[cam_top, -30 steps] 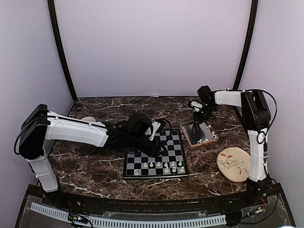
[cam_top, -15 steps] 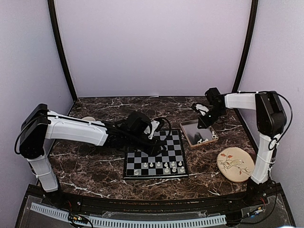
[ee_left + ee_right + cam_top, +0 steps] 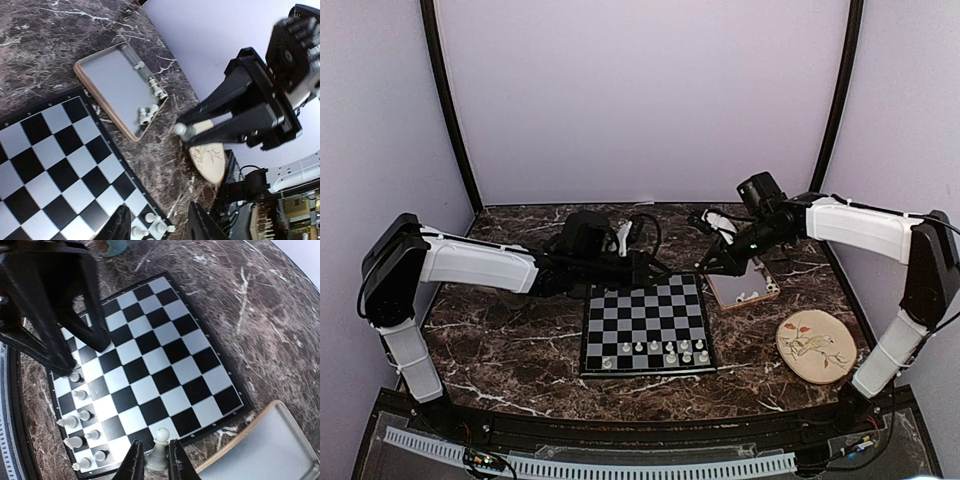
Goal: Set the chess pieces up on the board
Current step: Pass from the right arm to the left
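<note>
Pinching a small white piece point(image 3: 160, 449) by its lower half, the right tool point(image 3: 156, 462) hangs narrow-jawed above the corner of the board point(image 3: 642, 312), right where that corner meets the tray point(image 3: 730, 287). From where I stand the piece looks tilted, held clear of the squares and not yet set down. Behind and beneath the tool, more spare pieces point(image 3: 145, 112) lie against the tray's rim. Ahead of it, across most of the board, a row of pieces point(image 3: 655, 348) already stands along the edge farthest from it.

Facing it from the opposite side, the left tool point(image 3: 159, 206) hovers wide and empty, low over the far side of the board, its dark fingers pointing toward the right tool.

That is what worries me. The two tools are near each other over one small board, and a reach toward the row could brush the left fingers. The piece is tiny and thinly gripped, so a knock or an early release could drop it onto the dark marble desk point(image 3: 520, 340). Set down crooked, it may topple and take neighbours with it.
</note>
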### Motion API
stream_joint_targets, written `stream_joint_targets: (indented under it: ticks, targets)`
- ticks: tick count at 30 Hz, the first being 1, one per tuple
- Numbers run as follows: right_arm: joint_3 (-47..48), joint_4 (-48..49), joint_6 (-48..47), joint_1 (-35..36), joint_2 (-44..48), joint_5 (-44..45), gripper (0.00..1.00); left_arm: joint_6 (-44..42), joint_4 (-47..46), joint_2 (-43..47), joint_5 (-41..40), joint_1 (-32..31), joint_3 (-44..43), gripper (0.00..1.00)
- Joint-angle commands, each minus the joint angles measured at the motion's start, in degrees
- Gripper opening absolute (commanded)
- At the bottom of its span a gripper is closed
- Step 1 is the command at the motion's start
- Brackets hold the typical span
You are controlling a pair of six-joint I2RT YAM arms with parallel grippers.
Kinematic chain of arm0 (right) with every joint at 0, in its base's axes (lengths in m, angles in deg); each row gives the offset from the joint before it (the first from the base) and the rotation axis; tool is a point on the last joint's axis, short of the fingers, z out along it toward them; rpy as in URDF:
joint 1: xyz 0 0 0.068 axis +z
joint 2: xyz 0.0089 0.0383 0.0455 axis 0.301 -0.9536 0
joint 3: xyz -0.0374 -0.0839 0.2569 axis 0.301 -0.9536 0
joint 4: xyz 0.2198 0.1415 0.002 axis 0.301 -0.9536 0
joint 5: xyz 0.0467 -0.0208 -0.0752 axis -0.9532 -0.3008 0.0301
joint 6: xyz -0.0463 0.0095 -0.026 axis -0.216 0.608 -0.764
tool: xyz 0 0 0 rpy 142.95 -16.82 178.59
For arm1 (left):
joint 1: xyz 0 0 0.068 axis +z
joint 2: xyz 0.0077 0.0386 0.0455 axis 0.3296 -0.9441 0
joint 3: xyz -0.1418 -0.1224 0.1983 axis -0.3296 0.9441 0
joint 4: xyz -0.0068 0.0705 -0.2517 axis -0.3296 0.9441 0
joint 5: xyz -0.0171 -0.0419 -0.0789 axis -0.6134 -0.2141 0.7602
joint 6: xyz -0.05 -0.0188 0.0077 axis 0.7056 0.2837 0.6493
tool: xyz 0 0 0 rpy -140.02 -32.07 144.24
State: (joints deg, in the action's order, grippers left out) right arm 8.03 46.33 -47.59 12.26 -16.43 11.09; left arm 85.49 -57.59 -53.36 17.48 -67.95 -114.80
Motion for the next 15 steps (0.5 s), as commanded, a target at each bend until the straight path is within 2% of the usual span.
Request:
stream_joint_targets:
  ticks: [1, 5, 15]
  targets:
    - [0.4, 1.2, -1.7, 3.3, 0.0, -3.4, 0.15, 10.3, -11.7, -3.0, 6.6, 0.6, -0.3, 0.41]
    - [1.4, 0.6, -2.0, 5.6, -0.6, -3.2, 0.16, 15.9, -18.2, -5.9, 9.3, 0.7, -0.5, 0.40]
    - [1.7, 0.3, -2.1, 7.0, -0.5, -2.8, 0.16, 20.4, -25.2, -10.3, 12.3, 0.8, -2.2, 0.37]
